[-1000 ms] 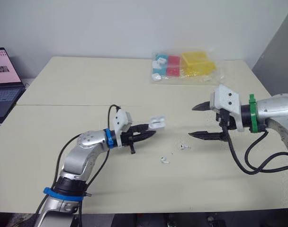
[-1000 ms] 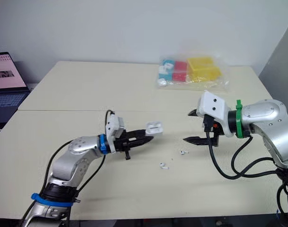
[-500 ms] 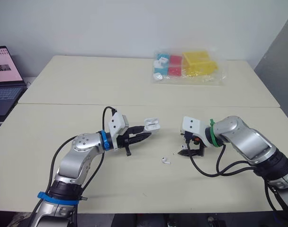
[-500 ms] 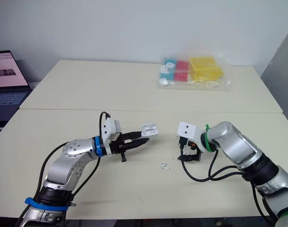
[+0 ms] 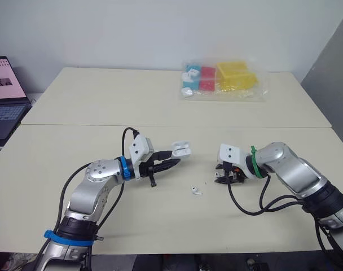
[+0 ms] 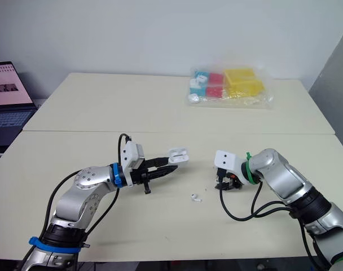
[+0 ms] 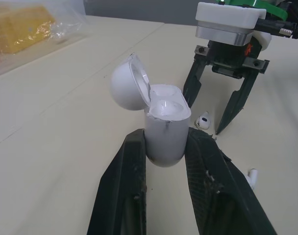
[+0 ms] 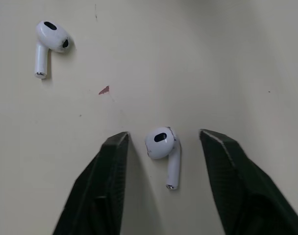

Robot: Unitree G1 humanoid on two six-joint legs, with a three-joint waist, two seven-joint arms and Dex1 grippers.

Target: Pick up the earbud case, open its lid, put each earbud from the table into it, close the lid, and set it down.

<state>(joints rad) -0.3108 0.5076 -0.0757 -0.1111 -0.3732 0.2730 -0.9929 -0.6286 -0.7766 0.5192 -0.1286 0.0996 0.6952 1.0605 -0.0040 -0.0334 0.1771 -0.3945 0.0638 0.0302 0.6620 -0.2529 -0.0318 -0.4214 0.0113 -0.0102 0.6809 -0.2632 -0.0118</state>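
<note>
My left gripper [image 5: 174, 161] is shut on the white earbud case [image 5: 180, 149] and holds it above the table with its lid tipped open; the left wrist view shows two empty sockets in the case [image 7: 164, 129]. My right gripper [image 5: 221, 178] is down at the tabletop, open. One black finger stands on each side of a white earbud [image 8: 163, 147] with a small gap to each. A second earbud [image 5: 196, 191] lies loose on the table between the two grippers and is also in the right wrist view as the earbud [image 8: 48, 41] at the upper left.
A clear plastic bag [image 5: 222, 80] of yellow, red and blue items lies at the back of the beige table [image 5: 104, 101]. A laptop [image 5: 5, 93] stands off the table's left edge. A seam runs across the table's middle.
My right gripper has come down and left to the table, around the nearer earbud, and its fingers have narrowed. The left gripper still holds the open case.
</note>
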